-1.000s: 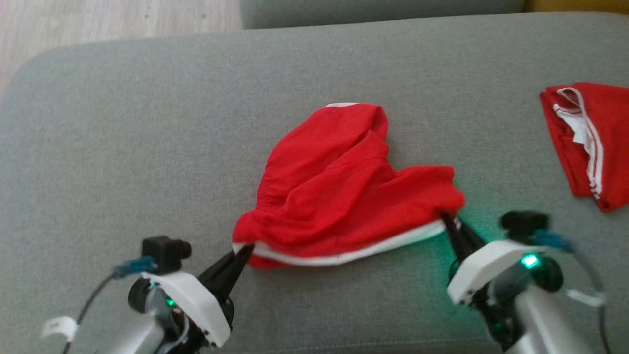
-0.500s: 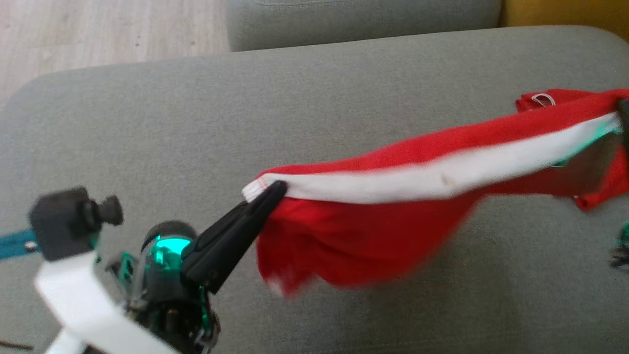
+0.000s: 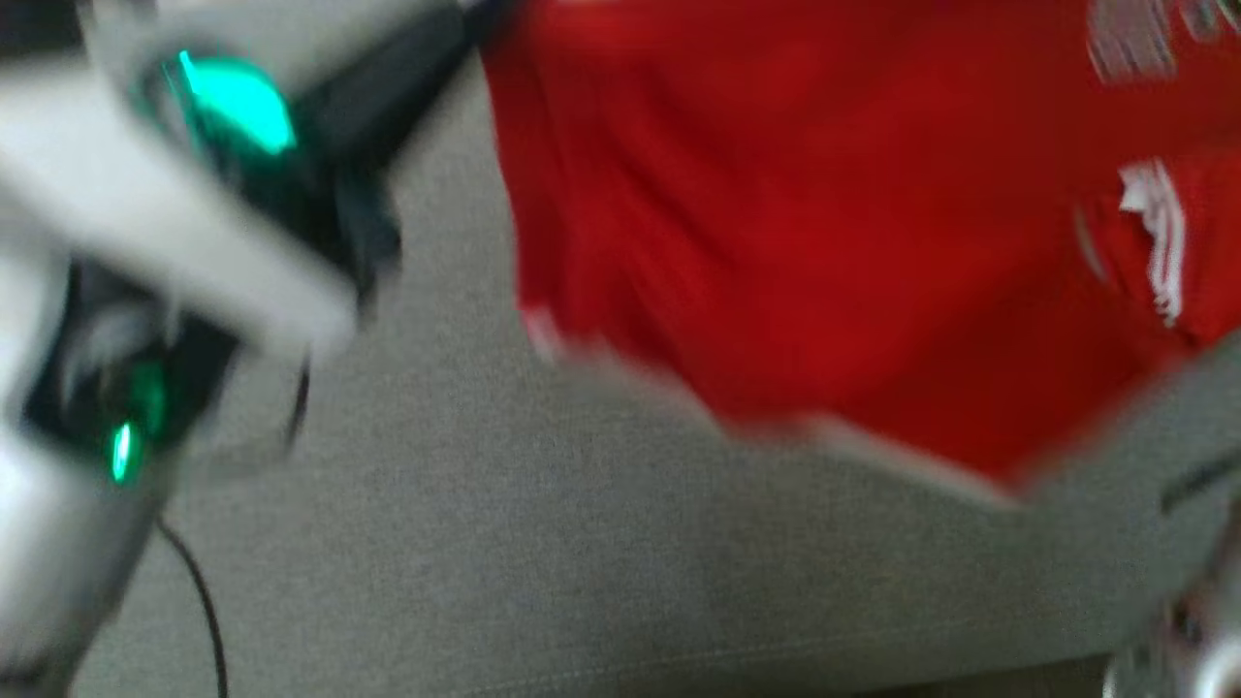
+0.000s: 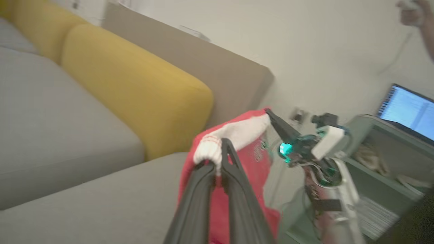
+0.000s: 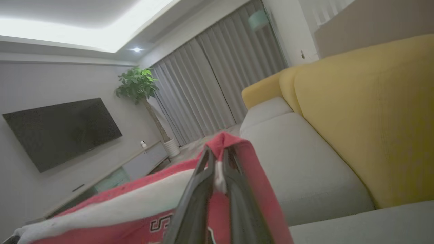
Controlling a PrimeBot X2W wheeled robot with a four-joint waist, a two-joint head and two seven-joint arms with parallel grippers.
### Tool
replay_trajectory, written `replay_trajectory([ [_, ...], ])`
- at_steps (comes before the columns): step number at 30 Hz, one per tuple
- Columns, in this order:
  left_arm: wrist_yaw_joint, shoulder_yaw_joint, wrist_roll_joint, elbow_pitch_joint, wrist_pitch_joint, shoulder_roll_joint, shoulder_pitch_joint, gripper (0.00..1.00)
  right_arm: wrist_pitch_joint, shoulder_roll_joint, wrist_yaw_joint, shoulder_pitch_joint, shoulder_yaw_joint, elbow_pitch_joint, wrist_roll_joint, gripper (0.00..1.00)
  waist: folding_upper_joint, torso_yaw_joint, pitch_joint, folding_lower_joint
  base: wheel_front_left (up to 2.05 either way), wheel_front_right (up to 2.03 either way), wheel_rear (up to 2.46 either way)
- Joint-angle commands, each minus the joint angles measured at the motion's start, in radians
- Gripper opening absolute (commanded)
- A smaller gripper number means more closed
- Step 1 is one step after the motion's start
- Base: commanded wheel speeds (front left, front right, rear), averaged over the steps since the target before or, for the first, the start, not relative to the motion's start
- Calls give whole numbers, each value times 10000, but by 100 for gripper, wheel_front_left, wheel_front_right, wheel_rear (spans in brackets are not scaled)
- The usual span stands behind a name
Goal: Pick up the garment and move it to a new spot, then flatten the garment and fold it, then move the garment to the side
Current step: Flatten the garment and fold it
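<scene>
The garment (image 3: 824, 242) is of soft red cloth with a white ribbed band (image 4: 237, 134) along its upper edge. It hangs in the air above the grey sofa seat (image 3: 582, 562), its lower hem loose. The left end effector (image 4: 219, 155) is closed tightly on one end of the band, and the right end effector (image 5: 218, 155) pinches the other end in the same way, so the band runs between them. The seat has a fine woven surface and a rounded edge; a wide part of it shows under the hanging cloth. Behind it stand thick yellow cushions (image 4: 135, 91) with rounded corners. The head view is blurred.
</scene>
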Motion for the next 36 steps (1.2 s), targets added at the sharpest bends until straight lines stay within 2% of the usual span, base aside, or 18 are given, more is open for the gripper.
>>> replay_trajectory([
  [1,110,487,687,805,-413,-109,-1270,0,-304,13,-7,-1017,319,518,-597,0,0,-27,798,-2,0,0,0],
  [7,-123,34,3138,5054,-2160,-1387,-4421,0,-2661,84,-7,-4213,511,3919,-2634,0,0,-81,1828,-2,0,0,0],
  [10,-373,-129,4142,6804,-3463,-1815,-5519,0,-4128,104,-7,-5489,321,5408,-2726,0,0,-205,2201,-2,0,0,0],
  [11,-373,-129,4142,6804,-3463,-1815,-5519,0,-4128,104,-7,-5489,321,5408,-2726,0,0,-205,2201,-2,0,0,0],
  [15,-752,-567,5014,8651,-4671,-2023,-5927,0,-5533,108,-7,-5715,939,6981,-1925,0,0,-435,2462,-2,0,0,0],
  [17,-941,-932,5335,9374,-4950,-1957,-5620,0,-6030,109,-7,-5120,1422,7451,-1719,0,0,-505,2381,-2,0,0,0],
  [20,-1133,-1078,5265,9997,-5305,-1937,-4671,0,-6578,110,-7,-3744,1918,7860,-1279,0,0,-583,2166,-2,0,0,0],
  [23,-1209,-1194,5304,9969,-5528,-1808,-3420,0,-6812,111,-7,-2112,2354,7867,-902,0,0,-604,1962,-2,0,0,0],
  [27,-1071,-897,5080,9086,-5640,-1647,-1209,0,-6927,111,-7,-51,2794,7111,-764,0,0,-602,1591,-2,0,0,0],
  [31,-745,-510,5102,7436,-5655,-1535,1458,0,-6673,82,-7,2130,2861,5822,-944,0,0,-430,835,-2,0,0,0],
  [36,-192,-603,5160,5405,-5657,-1390,4454,0,-5928,23,-7,5036,2170,3670,-1359,0,0,-28,-64,-2,0,0,0],
])
